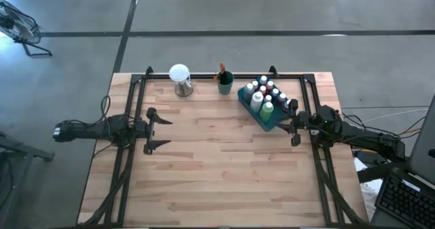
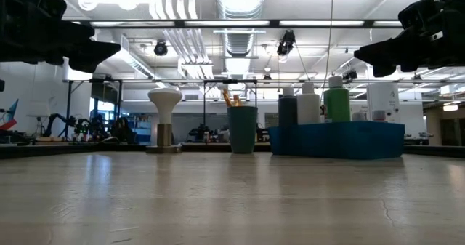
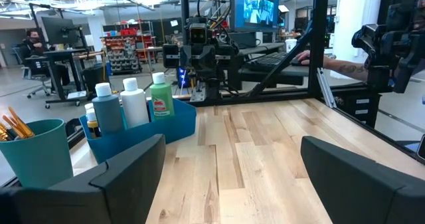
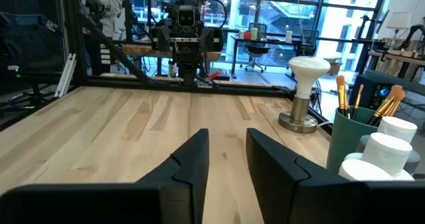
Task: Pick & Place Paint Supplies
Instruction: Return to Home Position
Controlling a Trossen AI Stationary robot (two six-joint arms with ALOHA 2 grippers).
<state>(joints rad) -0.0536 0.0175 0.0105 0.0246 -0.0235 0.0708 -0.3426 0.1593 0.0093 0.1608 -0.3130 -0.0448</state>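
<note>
Both arms sit at the tabletop's (image 1: 217,168) sides, the left pincer (image 1: 165,132) spread wide and the right pincer (image 1: 291,124) parted only narrowly, while the white-capped paint bottles (image 1: 264,95) stand crowded in the blue bin (image 1: 272,124) (just beside that right pincer).

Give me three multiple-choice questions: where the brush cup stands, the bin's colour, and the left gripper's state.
1. Where is the cup?
A. Between the stand and the bin.
B. Inside the bin.
C. On top of the stand.
2. What colour is the bin?
A. Red.
B. Blue.
C. Yellow.
3. How is the left gripper?
A. Shut tight.
B. Open, empty.
C. Hidden behind the bin.
Answers: 1 A, the high view shows it between them; 2 B, its wall is blue; 3 B, its fingers stand wide apart, nothing between.
</note>
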